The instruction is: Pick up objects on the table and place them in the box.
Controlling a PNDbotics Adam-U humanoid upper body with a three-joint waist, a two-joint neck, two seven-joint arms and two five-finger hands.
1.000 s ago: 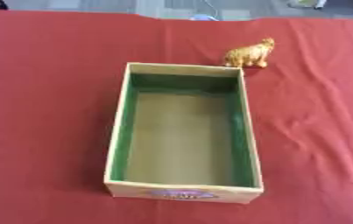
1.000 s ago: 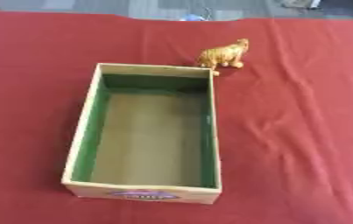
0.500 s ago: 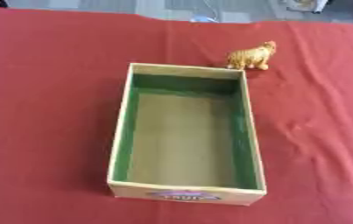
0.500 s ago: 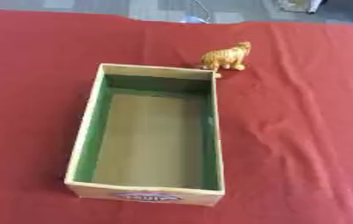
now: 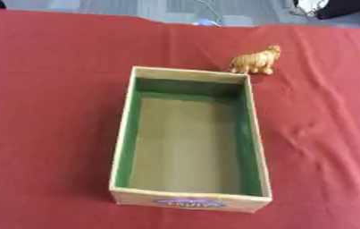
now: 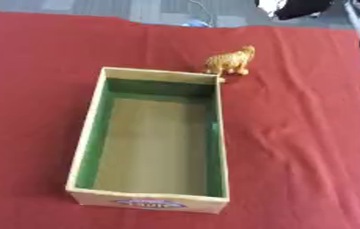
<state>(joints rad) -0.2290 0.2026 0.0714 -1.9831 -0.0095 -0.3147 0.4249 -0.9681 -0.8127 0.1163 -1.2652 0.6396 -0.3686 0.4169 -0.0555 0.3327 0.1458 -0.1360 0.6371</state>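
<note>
Right hand partly in view, toy animal [image 5: 256, 61] beside box [image 5: 125, 134] corner

Even, fairly bright light falls on the red cloth [image 5: 50, 89], the box [image 5: 257, 147] throws only soft shadow inside its green walls, and everything looks slightly blurred.

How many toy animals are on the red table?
1. A small golden-brown toy animal stands on the red tablecloth, just beyond the far right corner of the box. The box looks empty inside, and nothing seems hidden.
</note>
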